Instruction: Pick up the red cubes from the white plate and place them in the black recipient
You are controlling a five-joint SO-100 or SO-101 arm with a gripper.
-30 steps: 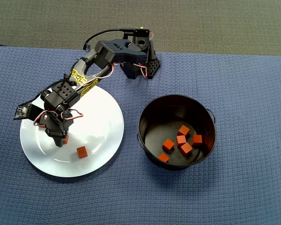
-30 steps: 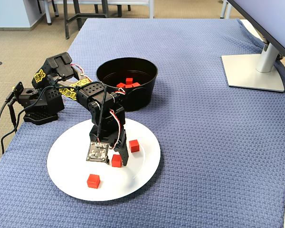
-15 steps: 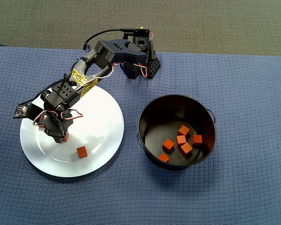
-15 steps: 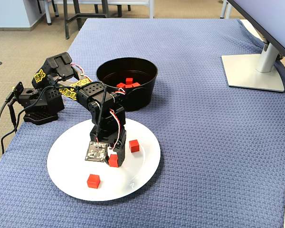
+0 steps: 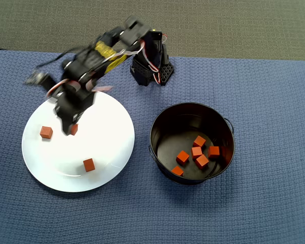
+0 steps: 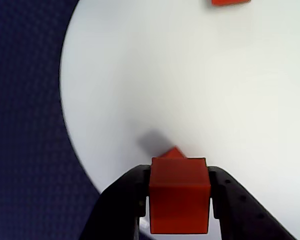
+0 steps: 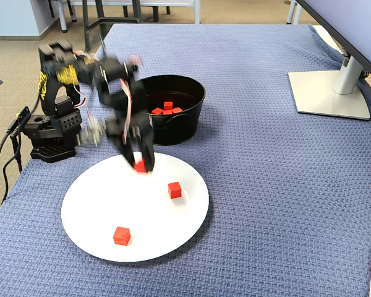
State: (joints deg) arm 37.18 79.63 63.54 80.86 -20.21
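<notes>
My gripper (image 6: 180, 175) is shut on a red cube (image 6: 180, 205), one black finger on each side. It holds the cube low over the far part of the white plate (image 5: 112, 122). The same gripper (image 5: 71, 130) and held cube (image 5: 74, 129) show in the overhead view, and in the fixed view (image 7: 140, 166). Two more red cubes lie loose on the plate (image 5: 46, 132) (image 5: 89, 164). One of them shows at the top edge of the wrist view (image 6: 230, 2). The black recipient (image 5: 157, 127) stands right of the plate, with several red cubes (image 5: 197, 151) on its bottom.
The arm's base (image 5: 152, 71) stands on the blue cloth behind the plate and pot. In the fixed view a monitor stand (image 7: 331, 93) sits at the far right, and the table's left edge runs past the base.
</notes>
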